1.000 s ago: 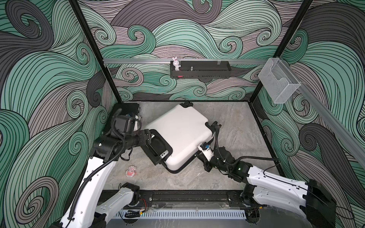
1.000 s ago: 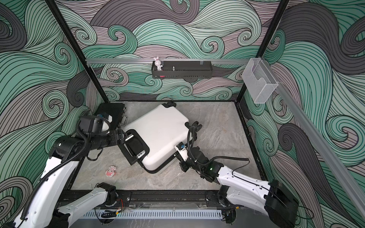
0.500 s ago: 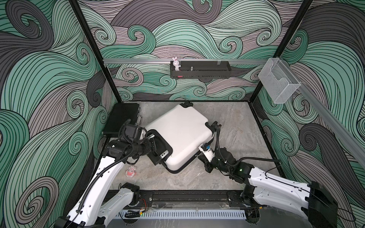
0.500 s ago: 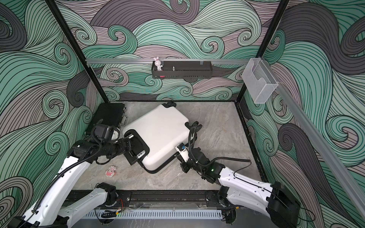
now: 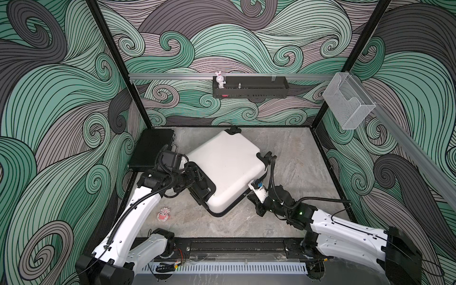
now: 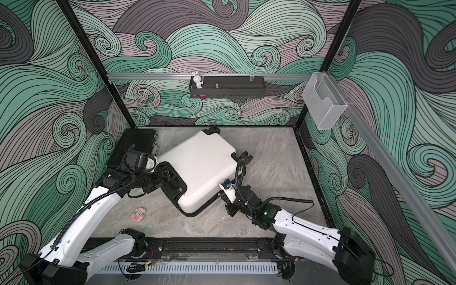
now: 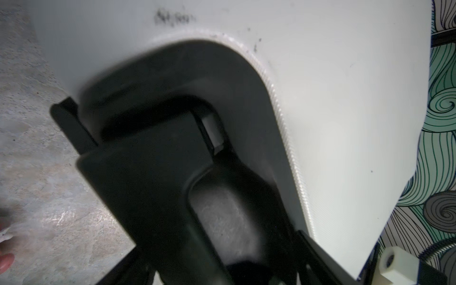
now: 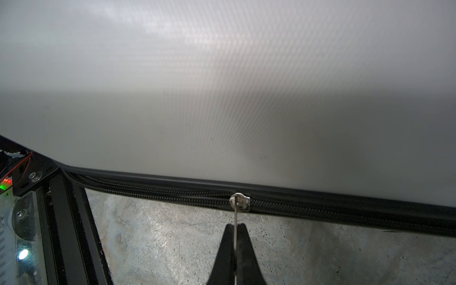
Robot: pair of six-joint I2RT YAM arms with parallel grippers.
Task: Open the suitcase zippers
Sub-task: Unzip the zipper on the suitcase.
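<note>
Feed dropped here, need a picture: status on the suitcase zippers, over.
Right gripper shut on pull tab. Left gripper open at handle panel. Suitcase lid down. Nothing blocking the zipper.

Robot lab cell with wave-patterned walls (image 5: pixel 56 103) and mounting rail (image 5: pixel 234 246).

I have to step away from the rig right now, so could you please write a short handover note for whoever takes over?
The left pincer is open at the black handle panel of the suitcase; no grip shows.
The right pincer is shut on the pull tab of the zipper on the case's side facing the right arm.
The suitcase lies flat on the table, lid closed.
Done: tab caught. To do: run the zippers round the rim; how far they are open cannot be told.
</note>
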